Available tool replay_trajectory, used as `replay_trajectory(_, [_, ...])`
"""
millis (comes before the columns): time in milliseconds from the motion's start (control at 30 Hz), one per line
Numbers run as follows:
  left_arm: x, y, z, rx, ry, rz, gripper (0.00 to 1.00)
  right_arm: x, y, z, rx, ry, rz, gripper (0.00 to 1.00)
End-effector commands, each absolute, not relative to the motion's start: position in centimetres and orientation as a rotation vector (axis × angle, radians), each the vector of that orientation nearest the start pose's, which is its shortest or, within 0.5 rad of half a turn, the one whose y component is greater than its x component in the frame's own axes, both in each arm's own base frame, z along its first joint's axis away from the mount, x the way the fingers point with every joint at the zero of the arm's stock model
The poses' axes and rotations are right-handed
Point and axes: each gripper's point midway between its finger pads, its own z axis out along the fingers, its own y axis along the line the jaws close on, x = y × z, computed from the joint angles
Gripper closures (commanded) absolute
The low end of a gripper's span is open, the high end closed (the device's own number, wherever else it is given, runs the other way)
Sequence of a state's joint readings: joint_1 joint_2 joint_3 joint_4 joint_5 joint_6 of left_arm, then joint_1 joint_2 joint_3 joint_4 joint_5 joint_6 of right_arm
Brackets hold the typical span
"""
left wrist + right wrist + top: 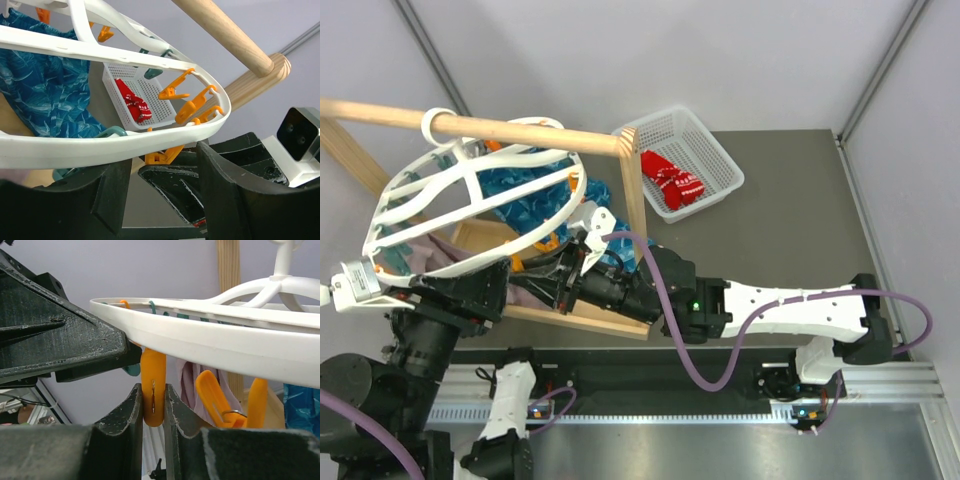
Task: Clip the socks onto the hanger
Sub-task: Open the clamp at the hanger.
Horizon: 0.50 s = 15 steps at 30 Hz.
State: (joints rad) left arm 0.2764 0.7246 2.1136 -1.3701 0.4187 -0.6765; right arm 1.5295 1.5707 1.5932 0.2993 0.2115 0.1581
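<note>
Grey walls and a dark bench (790,220) frame a two-arm robot on a laundry task. Nearest the camera, the right arm (790,300) reaches leftward along the bench's near edge, its right end effector (152,390) clamped on an orange clip (153,365) that hangs from the underside of the white hanger (225,340), both fingers pressed flat against the clip's sides. Just beside it, the left end effector (165,155) sits under the same stretch of rim with its fingers apart; the rim lies across their tips, and whether they bear any of the hanger's weight cannot be told. Beyond the two, the oval hanger hangs from a wooden rail (520,128), with teal-blue cloths (525,205) hanging beneath it. Farthest back and off to the right stands a white mesh basket (715,150). In it lie the red socks (670,182), bunched so that their number cannot be made out, their long axis running from far left to near right. The coming move appears to turn on this relation: the socks lie well apart from the hanger, to the far right of both end effectors, and the right arm is the nearer to them, yet it is the one occupied with the clip. No sock is on the hanger; by the look of things, one has to be fetched from the basket and brought to the clip.
</note>
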Motion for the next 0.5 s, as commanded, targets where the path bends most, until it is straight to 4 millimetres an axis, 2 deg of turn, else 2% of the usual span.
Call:
replay_trajectory(0, [6.6, -7.9, 49.7, -0.472, 1.614, -0.62, 0.41, 5.4, 49.0, 50.8, -0.666, 1.142, 1.283, 1.0])
replay_trajectory(167, [6.7, -8.6, 50.0, -0.443, 1.618, -0.647, 0.41, 5.2, 49.0, 51.0, -0.672, 1.138, 1.285, 1.0])
replay_trajectory(467, [7.5, -9.1, 47.9, -0.409, 1.72, -0.673, 0.41, 5.0, 49.2, 51.3, -0.682, 1.131, 1.292, 1.0])
